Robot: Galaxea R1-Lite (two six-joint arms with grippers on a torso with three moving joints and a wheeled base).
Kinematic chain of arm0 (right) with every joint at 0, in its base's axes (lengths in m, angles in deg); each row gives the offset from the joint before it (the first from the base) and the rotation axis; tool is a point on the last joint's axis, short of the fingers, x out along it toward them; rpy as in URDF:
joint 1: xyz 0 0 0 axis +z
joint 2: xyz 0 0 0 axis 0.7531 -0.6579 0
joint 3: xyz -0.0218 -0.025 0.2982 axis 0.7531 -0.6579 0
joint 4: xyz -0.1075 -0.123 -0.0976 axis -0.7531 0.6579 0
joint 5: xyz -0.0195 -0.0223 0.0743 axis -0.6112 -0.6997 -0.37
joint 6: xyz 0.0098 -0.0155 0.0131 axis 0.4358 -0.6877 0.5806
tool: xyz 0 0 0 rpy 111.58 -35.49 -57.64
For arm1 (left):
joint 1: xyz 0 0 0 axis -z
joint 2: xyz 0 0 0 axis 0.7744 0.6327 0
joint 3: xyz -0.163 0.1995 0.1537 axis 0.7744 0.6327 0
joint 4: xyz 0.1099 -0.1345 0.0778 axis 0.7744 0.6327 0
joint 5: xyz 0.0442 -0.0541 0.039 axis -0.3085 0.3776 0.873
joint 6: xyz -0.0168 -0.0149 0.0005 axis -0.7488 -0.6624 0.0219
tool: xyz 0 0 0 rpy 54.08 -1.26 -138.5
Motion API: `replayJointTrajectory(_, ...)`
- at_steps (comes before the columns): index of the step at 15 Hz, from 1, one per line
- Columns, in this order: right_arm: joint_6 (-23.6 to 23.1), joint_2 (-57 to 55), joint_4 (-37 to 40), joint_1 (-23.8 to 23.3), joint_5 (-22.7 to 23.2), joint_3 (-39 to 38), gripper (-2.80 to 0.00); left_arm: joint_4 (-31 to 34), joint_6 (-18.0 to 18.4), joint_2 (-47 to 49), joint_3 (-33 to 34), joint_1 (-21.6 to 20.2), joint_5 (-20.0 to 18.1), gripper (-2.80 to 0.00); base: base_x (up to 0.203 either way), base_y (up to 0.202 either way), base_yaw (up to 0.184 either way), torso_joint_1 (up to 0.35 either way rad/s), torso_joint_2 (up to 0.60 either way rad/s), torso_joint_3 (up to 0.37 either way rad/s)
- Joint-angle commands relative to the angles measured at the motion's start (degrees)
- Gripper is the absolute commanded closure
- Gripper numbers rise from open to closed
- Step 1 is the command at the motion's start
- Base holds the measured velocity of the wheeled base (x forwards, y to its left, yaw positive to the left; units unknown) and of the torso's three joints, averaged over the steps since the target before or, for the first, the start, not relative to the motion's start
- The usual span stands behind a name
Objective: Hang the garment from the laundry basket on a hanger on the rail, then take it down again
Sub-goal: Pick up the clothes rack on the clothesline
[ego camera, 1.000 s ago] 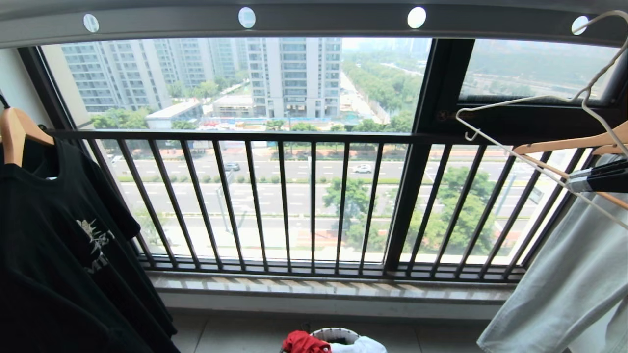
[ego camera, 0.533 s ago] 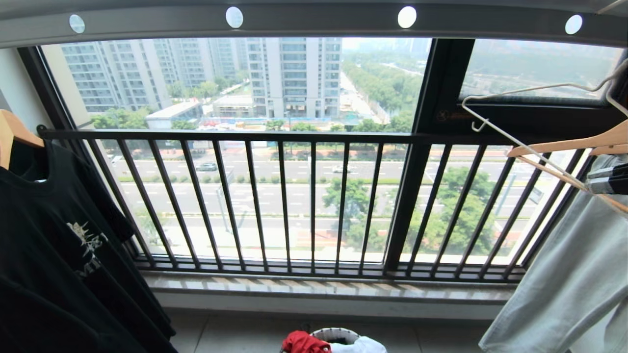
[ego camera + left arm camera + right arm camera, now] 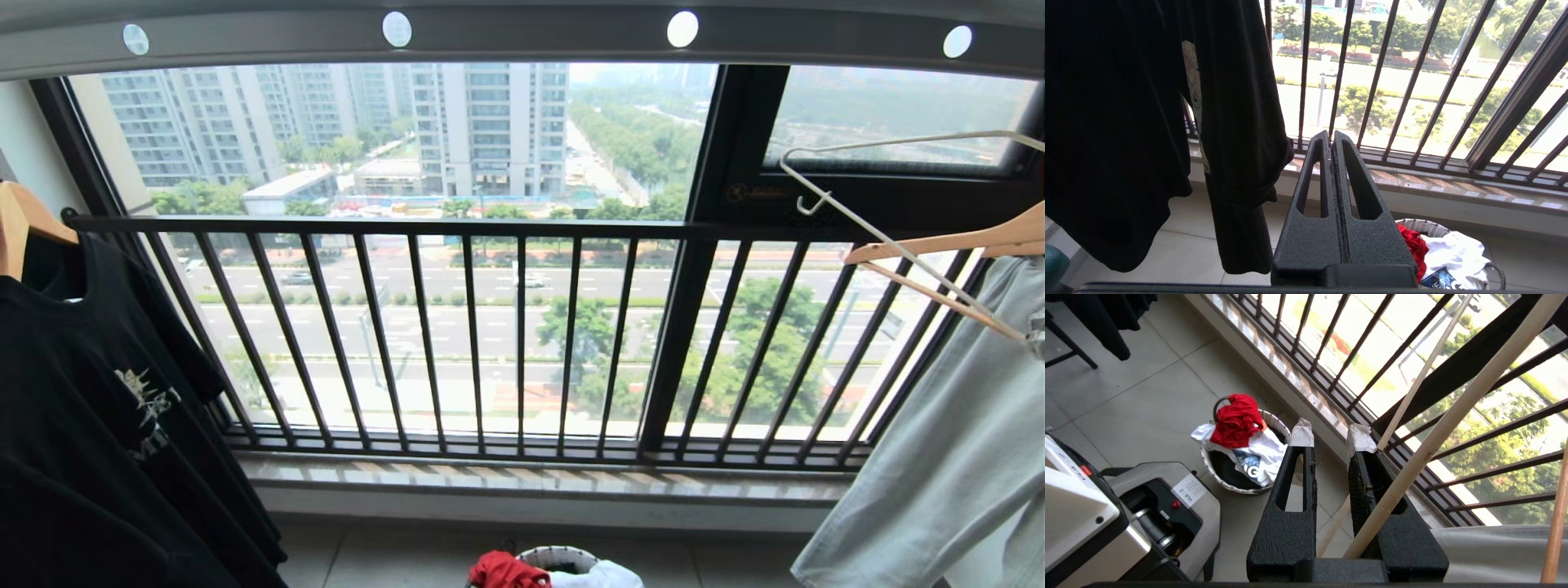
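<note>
The bright red crumpled T-shirt (image 3: 1235, 420) lies heaped on a white cloth (image 3: 1261, 451) in the small round white-rimmed laundry basket (image 3: 1224, 479) on the tiled floor below the black barred window railing (image 3: 490, 327). My right gripper (image 3: 1331, 437) holds the thin off-white wire hanger (image 3: 890, 245), jaws slightly apart around its wire. My left gripper (image 3: 1331, 139) is pressed together beside a hanging black T-shirt (image 3: 1147, 122).

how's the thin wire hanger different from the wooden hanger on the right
The wire hanger is thin and off-white; the wooden hanger is thicker and tan. The wire hanger is bare; the wooden hanger carries a pale cloth. The wire hanger's notched end juts farther left than the wooden hanger's arm. Both sit at the head view's right, before the window.
</note>
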State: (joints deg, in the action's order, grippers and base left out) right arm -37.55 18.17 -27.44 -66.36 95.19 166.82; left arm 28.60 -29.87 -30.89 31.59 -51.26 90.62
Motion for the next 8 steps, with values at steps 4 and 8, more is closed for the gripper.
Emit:
replayJointTrajectory(4, 4.5, 7.0, 0.3, 0.0, 9.3, -11.6, 0.0, 0.0, -0.1, 0.0, 0.0, 0.0, 0.1, 0.0, 0.0, 0.0, 0.0, 0.0, 0.0, 0.0)
replayJointTrajectory(8, 4.9, 4.8, -0.3, 0.0, 15.6, -19.4, 0.0, 0.0, -0.1, 0.1, 0.0, 0.0, 0.1, 0.0, 0.0, 0.0, 0.0, 0.0, 0.0, 0.0)
